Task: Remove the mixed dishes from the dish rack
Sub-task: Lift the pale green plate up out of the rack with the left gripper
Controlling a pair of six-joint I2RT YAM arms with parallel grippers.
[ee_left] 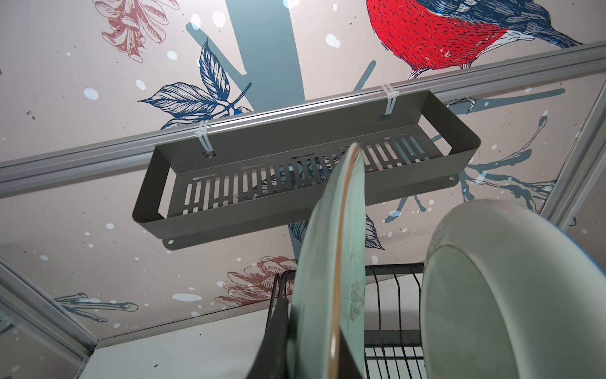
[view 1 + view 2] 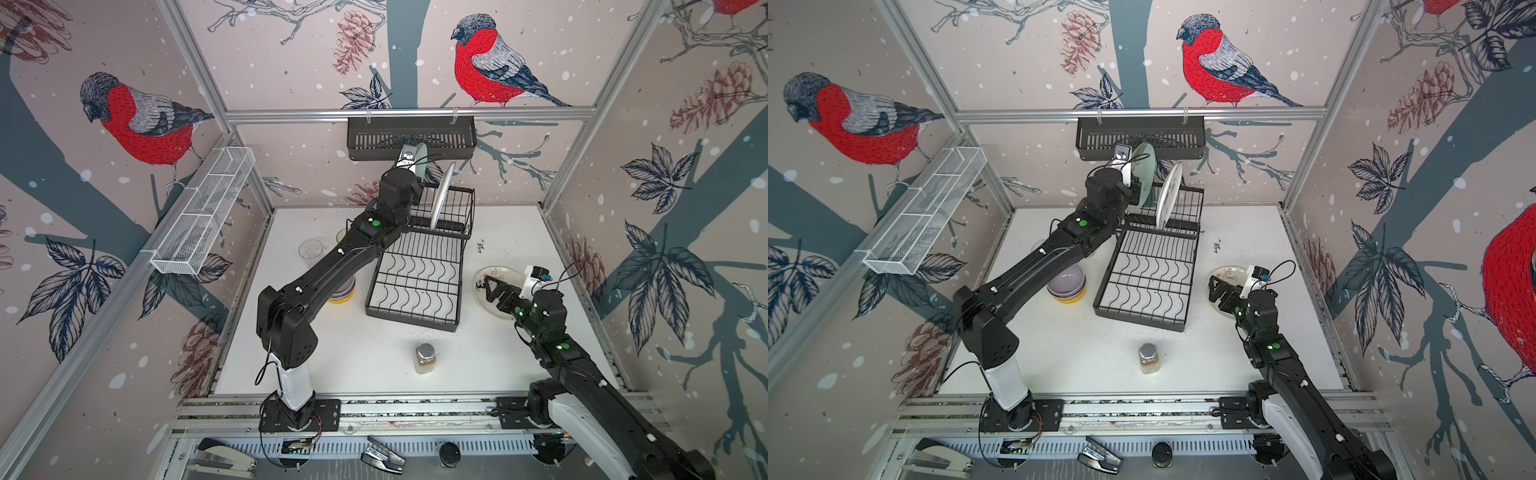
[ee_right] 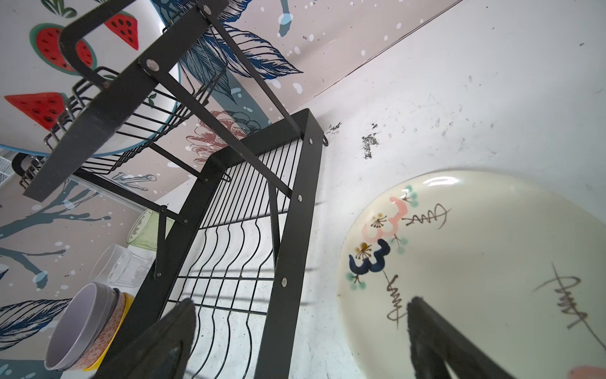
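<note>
Currently left gripper is pinched almost closed on the rim of the pale green plate, edge-on above the dish rack upper tier. Risk: thin rim grip, may pivot or slip. The watermelon plate stands slotted just beside at 3 o'clock, black basket near at 12; a swing clips either. Meanwhile right gripper gapes empty over the white plate, 3 o'clock of the rack.

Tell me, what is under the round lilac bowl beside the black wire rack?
The round lilac bowl nests in a pink-patterned bowl, which sits in a yellow bowl on the white table. The lower bowls' insides are covered, so anything in them cannot be seen.
</note>
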